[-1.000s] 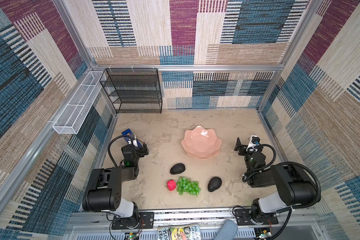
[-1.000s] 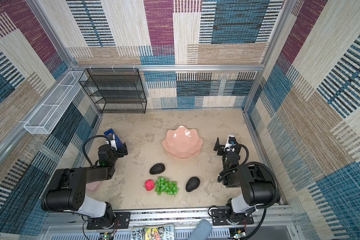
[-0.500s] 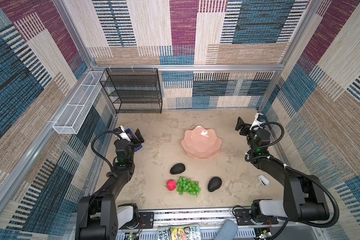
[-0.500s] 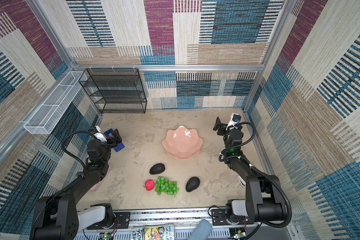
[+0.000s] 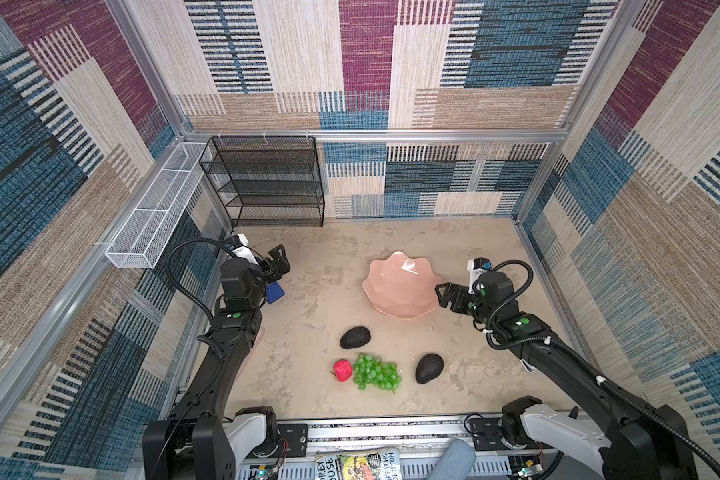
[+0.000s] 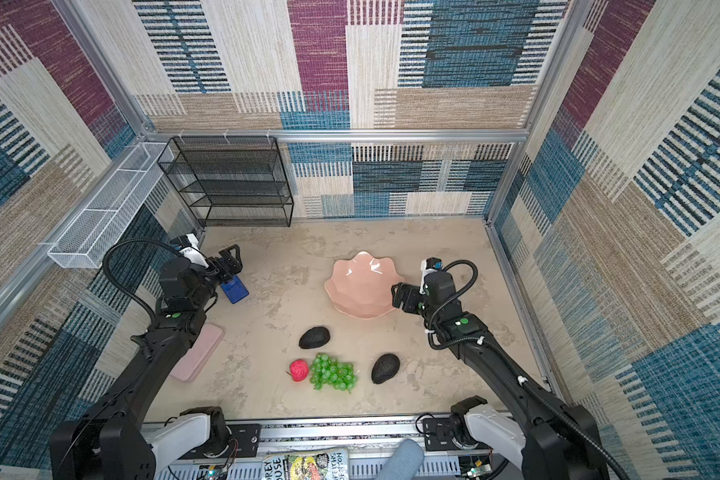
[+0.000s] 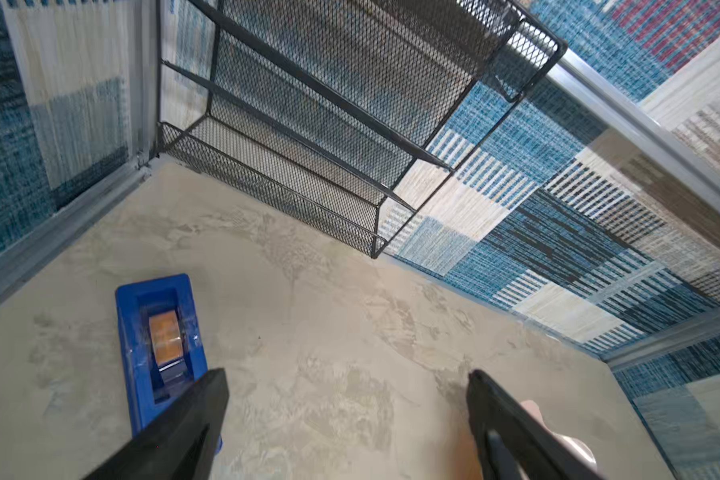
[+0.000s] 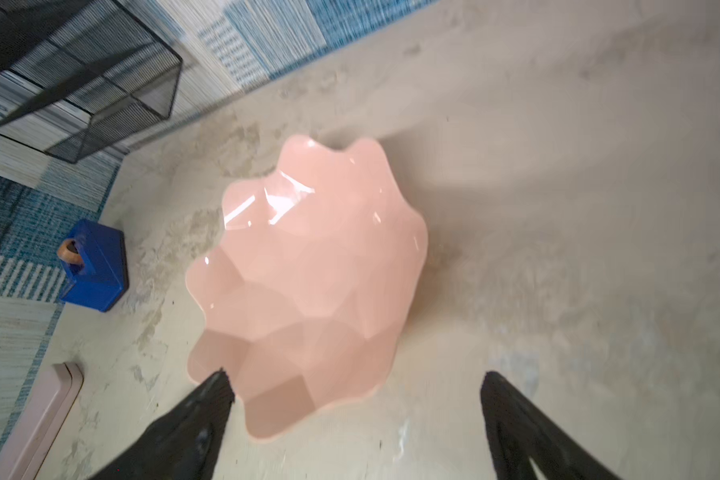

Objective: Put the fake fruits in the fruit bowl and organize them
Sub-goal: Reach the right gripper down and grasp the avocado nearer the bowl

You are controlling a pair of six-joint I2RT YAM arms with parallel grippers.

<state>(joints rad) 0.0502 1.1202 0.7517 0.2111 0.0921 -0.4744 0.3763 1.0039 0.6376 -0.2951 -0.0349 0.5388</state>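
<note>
The pale-pink fruit bowl [image 5: 391,291] sits on the counter [image 5: 329,257], right of centre. All the fake fruits lie on the counter, nearer than the bowl. 1 avocado [image 5: 355,337] lies just near-left of the bowl. Nearer still is a row: the red fruit [image 5: 342,370], the green grapes [image 5: 376,372] just beside it, and the 2nd avocado [image 5: 429,368] to their right, apart.

The right jaws stand wide and hold nothing, hovering at the bowl's right rim; whether they touch it I cannot tell. The left jaws, also wide and holding nothing, hang at the far left over a blue tape dispenser [image 5: 276,293]. A black mesh rack [image 5: 267,183] stands against the far wall.
</note>
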